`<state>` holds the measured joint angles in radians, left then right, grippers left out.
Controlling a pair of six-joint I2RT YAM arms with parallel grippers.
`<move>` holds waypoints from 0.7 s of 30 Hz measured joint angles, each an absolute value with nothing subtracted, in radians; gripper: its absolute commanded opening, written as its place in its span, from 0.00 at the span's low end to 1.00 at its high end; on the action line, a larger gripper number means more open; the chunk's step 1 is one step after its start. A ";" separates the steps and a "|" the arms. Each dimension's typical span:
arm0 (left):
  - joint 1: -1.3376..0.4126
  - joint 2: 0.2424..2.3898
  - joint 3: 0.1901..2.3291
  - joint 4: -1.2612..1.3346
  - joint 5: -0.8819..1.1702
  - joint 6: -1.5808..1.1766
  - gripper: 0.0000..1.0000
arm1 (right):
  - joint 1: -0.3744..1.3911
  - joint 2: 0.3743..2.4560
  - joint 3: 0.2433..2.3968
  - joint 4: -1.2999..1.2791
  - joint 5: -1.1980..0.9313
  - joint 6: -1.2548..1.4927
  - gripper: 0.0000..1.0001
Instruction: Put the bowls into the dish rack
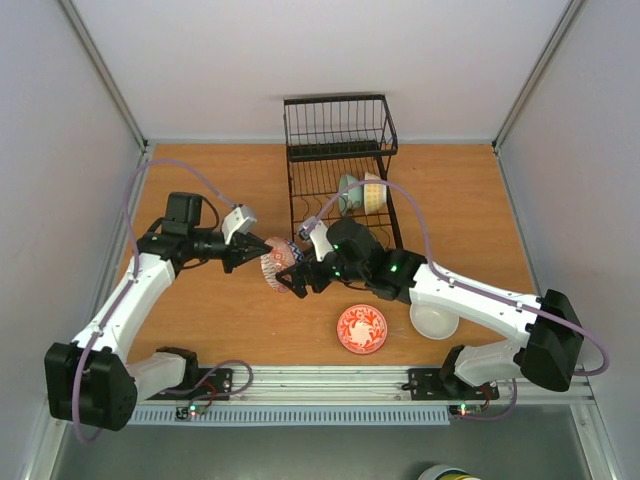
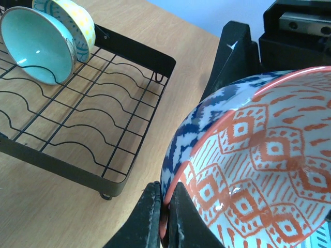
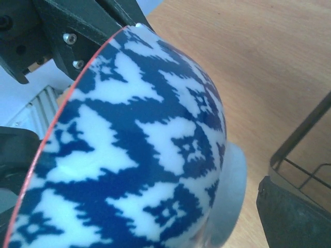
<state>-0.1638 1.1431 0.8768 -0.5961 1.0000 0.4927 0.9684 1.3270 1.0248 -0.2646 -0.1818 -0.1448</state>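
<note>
Counter (image 1: 200, 180) first: a wooden top walled in on three sides, with the black wire dish rack (image 1: 336, 152) at its far edge. Both arms reach in towards the middle, the left arm (image 1: 130, 300) from one side and the right arm (image 1: 480, 295) from the other, and they meet just in front of the rack.

Two bowls already stand on edge among the rack's tines, a green bowl (image 1: 348, 192) and a yellow bowl (image 1: 372, 192) leaning together. A red plate (image 1: 361, 329) and a white bowl (image 1: 435, 322) sit on the counter near the right arm. The patterned bowl (image 1: 280, 262), blue and white outside and orange inside, hangs in the air between the two arms, tipped on its side, just short of the rack's near corner.

The left end effector (image 1: 262, 250) is clamped on that bowl's rim, one of its fingers (image 2: 149, 217) outside the wall and the other inside. The right end effector (image 1: 298, 280) sits close against the bowl's outer side with its jaws spread wide, and from the wrist view they seem clear of it rather than pressing.

I would treat this bowl as stiff, brittle and weighty for its size, and the glaze looks slick. A pinch at one spot on the rim probably lets it pivot, so a slow carry seems wise. The rim wall is the sensible place to hold, since the belly is too round and smooth. The foot ring (image 3: 232, 191) would give a second purchase. A knock against the wire could chip it.
</note>
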 measured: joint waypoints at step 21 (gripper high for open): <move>-0.159 1.109 0.865 -0.553 0.985 0.483 0.00 | 0.938 1.299 0.941 -0.138 -0.233 -0.034 0.01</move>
